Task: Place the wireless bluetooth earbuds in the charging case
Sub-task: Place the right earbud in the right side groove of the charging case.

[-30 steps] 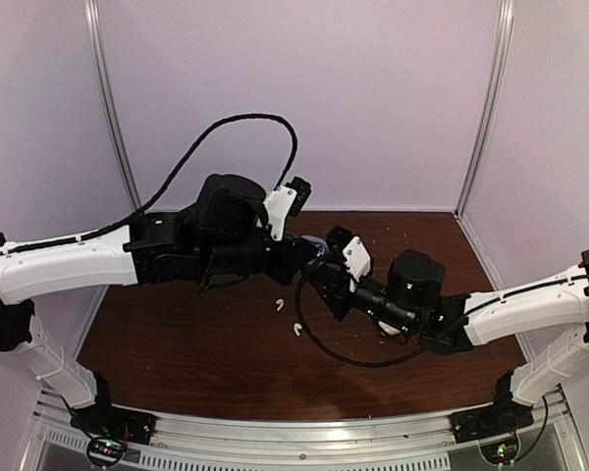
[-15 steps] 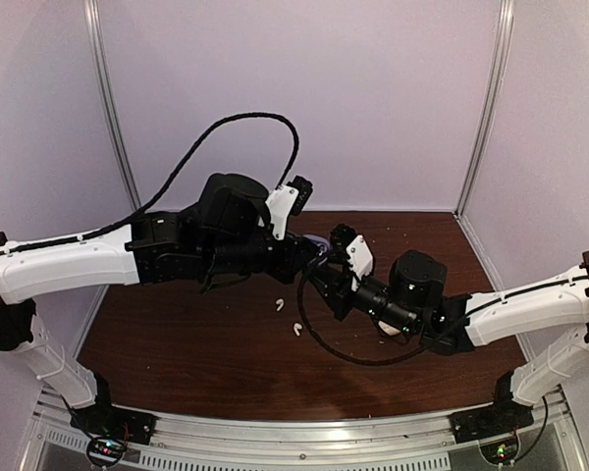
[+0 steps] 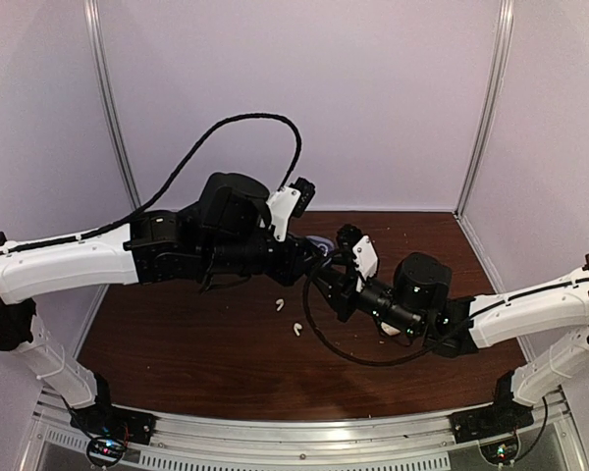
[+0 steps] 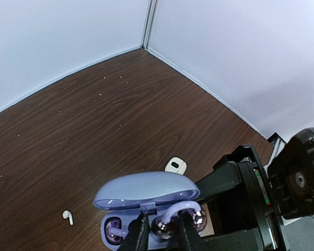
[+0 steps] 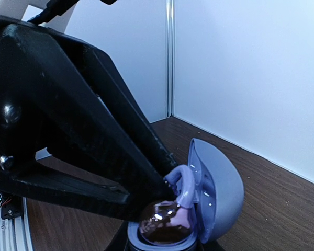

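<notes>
One purple bud (image 4: 114, 232) sits in the case (image 4: 146, 189). The left tool (image 4: 162, 238) straddles a second bud (image 4: 165, 226), grip unclear. The right tool (image 3: 330, 271) clamps the case. The white buds (image 3: 279, 305) wait.

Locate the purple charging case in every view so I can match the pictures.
Top external: purple charging case near picture centre, only a sliver showing.
Left wrist: bottom centre, lid open.
Right wrist: bottom, right of centre, lid up.
Shared landmark: the left end effector, its black fingers at the case in all three.
</notes>
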Available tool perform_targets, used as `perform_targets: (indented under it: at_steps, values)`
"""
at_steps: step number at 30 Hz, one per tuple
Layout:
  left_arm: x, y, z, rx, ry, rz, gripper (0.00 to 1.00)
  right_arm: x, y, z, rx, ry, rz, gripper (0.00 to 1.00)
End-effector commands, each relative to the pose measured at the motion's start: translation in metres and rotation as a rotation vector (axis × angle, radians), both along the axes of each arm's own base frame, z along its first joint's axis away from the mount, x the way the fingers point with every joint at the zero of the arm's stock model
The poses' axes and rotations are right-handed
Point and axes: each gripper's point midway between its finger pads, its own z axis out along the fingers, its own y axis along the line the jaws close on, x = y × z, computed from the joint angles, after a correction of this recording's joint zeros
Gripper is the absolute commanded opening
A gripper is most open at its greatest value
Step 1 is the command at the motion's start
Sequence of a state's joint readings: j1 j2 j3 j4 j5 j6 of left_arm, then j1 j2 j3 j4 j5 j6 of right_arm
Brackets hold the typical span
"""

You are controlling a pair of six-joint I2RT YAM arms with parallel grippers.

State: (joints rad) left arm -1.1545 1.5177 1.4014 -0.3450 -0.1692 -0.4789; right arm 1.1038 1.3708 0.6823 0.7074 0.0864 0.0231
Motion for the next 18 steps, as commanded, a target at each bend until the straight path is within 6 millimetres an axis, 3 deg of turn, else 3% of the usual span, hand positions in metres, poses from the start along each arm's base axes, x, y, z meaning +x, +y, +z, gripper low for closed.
perform_targets:
  at_steps: [1, 12, 18]
  values:
    - [0.0014, 0.0037, -0.0150, 0.060, 0.026, 0.017, 0.23, -0.0026, -0.0107, 0.0405, 0.133, -0.047, -0.002, 0.00]
    - [0.0009, 0.0094, -0.0216, 0.090, 0.038, 0.028, 0.27, -0.0021, -0.0142, 0.0433, 0.144, -0.050, 0.000, 0.00]
    - [0.0053, 0.0122, -0.0185, 0.092, 0.025, 0.055, 0.21, -0.0053, -0.0117, 0.0421, 0.139, -0.048, 0.023, 0.00]
